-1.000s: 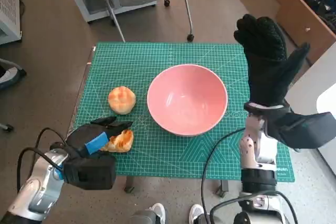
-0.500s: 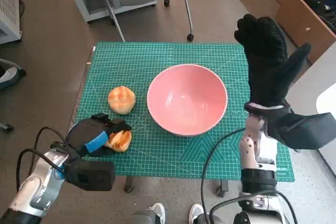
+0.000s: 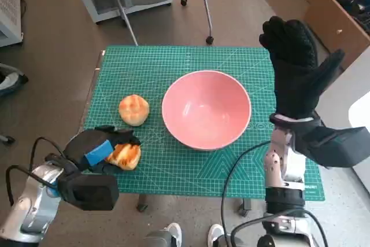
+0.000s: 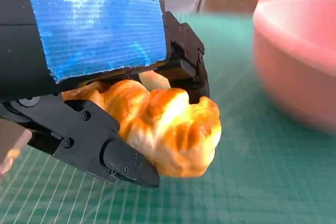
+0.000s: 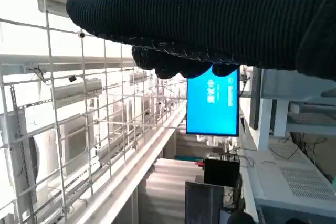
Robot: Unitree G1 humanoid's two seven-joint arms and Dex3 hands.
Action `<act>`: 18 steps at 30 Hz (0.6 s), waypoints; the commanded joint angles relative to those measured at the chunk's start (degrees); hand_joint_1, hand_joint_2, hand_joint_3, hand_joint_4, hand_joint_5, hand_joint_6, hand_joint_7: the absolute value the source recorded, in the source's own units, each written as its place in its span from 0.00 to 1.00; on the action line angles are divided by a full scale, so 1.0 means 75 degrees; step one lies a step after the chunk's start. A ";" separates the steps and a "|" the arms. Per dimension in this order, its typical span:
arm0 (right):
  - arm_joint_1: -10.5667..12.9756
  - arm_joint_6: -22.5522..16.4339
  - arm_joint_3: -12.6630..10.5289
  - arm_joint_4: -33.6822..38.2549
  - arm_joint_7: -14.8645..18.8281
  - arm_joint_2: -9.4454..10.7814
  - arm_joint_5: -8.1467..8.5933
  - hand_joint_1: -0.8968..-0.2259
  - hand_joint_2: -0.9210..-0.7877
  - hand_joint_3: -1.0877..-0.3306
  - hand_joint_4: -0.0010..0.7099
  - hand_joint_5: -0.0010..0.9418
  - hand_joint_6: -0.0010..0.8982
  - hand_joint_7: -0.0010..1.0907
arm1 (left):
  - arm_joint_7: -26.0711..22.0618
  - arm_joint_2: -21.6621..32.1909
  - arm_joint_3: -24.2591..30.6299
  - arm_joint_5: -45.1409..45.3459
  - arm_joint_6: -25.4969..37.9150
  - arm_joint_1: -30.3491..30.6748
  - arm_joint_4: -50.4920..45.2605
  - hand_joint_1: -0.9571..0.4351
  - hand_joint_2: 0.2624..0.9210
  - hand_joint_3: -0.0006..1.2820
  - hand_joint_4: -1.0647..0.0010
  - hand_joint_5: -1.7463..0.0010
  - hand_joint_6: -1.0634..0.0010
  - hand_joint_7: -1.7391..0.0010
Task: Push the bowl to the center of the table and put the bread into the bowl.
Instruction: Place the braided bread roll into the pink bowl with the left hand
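I see the bowl (image 3: 206,109) centred on the tabletop (image 3: 173,62). My left robot hand (image 3: 95,148) grasps the bread (image 3: 124,155); dropping it in remains. Right robot hand (image 3: 295,67) is raised, released

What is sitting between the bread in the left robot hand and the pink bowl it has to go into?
Nothing visible. The left robot hand grips the croissant-like bread near the table's front left, and only bare green mat lies between it and the pink bowl. The round bun sits farther back, off that line.
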 commanded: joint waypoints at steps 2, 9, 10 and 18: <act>0.0081 0.0074 -0.0050 0.0208 0.0096 0.0000 0.0125 0.61 0.00 0.66 0.49 0.00 0.18 0.48 | -0.0091 -0.0184 0.0506 -0.0429 0.0241 -0.0196 -0.0907 0.69 1.00 0.06 0.39 0.27 0.37 0.40; 0.0034 0.0069 -0.0054 0.0320 0.0190 0.0004 0.0213 0.61 0.00 0.66 0.49 0.00 0.18 0.48 | 0.0087 -0.0661 0.0566 -0.0724 0.0353 -0.1088 -0.1304 0.69 0.99 0.02 0.32 0.34 0.32 0.40; 0.0030 0.0071 -0.0057 0.0336 0.0206 0.0008 0.0224 0.61 0.00 0.66 0.49 0.00 0.18 0.48 | 0.0136 -0.0779 0.0497 -0.0709 0.0341 -0.1264 -0.1263 0.69 0.99 0.02 0.32 0.34 0.32 0.40; 0.0063 0.0101 -0.0081 0.0340 0.0300 0.0020 0.0258 0.60 0.00 0.66 0.50 0.00 0.18 0.47 | 0.0313 -0.1838 -0.0319 -0.0495 0.0519 -0.2498 -0.0890 0.69 0.98 0.04 0.34 0.33 0.34 0.38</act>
